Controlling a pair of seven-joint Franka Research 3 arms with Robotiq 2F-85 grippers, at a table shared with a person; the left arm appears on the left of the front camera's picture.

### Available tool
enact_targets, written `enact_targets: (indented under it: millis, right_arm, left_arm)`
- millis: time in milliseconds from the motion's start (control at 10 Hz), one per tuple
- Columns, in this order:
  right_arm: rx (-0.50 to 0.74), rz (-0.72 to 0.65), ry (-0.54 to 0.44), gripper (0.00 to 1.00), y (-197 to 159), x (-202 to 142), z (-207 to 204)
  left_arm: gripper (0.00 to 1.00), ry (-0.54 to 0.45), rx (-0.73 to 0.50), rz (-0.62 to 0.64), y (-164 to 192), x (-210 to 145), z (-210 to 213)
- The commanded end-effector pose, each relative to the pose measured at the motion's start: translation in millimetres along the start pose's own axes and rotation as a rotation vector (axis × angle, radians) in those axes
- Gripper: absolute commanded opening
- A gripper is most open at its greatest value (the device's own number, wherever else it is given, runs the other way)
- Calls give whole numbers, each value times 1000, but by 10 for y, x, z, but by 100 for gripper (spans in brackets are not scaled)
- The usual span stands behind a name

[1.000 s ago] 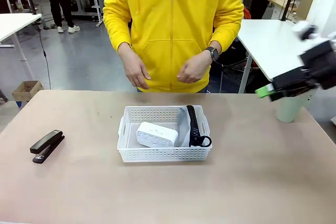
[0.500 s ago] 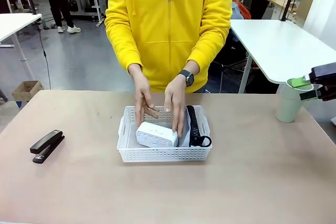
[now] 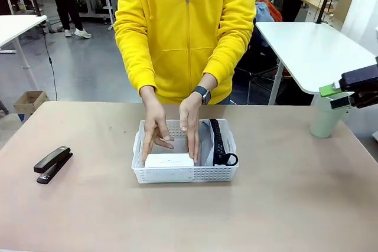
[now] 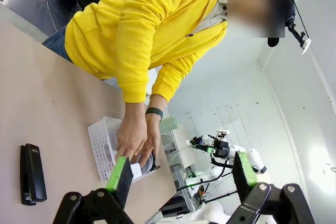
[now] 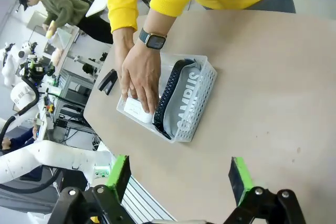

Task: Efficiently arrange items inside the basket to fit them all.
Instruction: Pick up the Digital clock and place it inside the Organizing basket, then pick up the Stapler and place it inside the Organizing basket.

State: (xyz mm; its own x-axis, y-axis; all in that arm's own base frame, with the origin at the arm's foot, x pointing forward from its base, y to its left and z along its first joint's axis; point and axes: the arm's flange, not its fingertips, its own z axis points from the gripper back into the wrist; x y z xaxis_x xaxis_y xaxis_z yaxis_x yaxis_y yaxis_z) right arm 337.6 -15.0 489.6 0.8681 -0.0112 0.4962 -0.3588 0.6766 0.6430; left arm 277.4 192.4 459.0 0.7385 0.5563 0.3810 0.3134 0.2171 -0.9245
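Basket (image 3: 214,173) sits mid-desk (image 3: 283,205): white box (image 3: 169,160) lies flat at its front left under the person's hands (image 3: 155,137), grey pouch (image 3: 206,140) stands on edge along the right side. Stapler (image 3: 53,164) lies well left of it, and the pale green cup (image 3: 325,122) stands far right. My right hand (image 3: 333,95) hangs released high above the desk, grasping nothing; my left hand (image 4: 182,169) is released and empty above the desk.

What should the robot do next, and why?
Probably reach the right arm's open fingers down to the pale green cup: it stands outside the basket, while the person's hands hold the white box flat inside.
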Motion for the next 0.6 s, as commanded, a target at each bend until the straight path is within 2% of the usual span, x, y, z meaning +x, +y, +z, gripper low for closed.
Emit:
enact_targets:
  millis: [0,500]
  right_arm:
    - [20,-5,-18,100,-16,10,25]
    - [20,-5,-18,100,-16,10,25]
  left_arm:
    - [100,4,-10,-20,-17,-28,4]
    - [100,4,-10,-20,-17,-28,4]
